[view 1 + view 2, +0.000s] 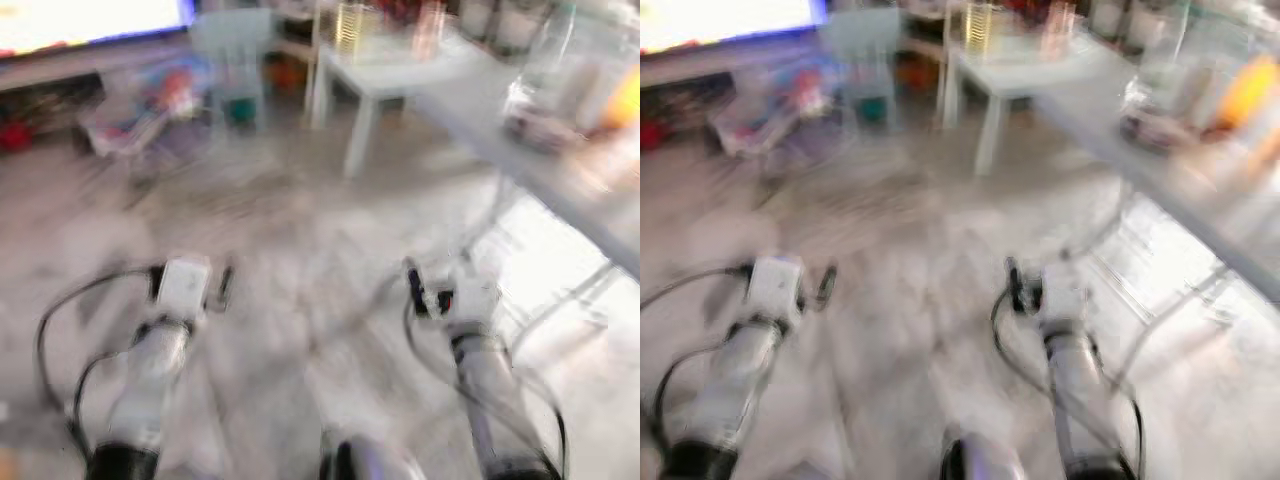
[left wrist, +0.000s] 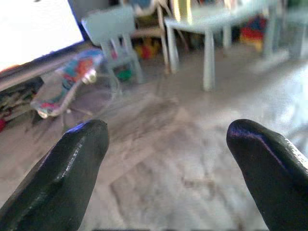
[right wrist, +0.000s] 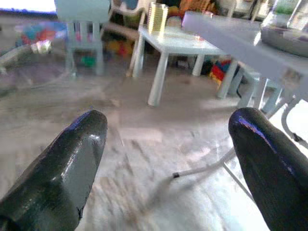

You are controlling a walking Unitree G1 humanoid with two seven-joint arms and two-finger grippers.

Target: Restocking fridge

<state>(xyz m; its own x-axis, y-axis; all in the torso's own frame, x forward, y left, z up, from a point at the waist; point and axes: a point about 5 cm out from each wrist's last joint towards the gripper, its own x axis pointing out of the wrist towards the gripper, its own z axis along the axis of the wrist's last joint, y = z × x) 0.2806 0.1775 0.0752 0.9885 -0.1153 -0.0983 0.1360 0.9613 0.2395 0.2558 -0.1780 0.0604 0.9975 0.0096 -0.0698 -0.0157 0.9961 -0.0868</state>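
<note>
Still in transit by our read: left gripper (image 2: 166, 168) and right gripper (image 3: 168, 163) both spread wide and empty, fridge unseen, so next we steer past the grey table (image 3: 226, 41).

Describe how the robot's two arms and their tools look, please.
Both arms are silver tubes with black bands near the base and looping black cables. The left tool and the right tool each have two long, glossy black fingers with rounded tips; a white block sits at the left wrist.
</note>
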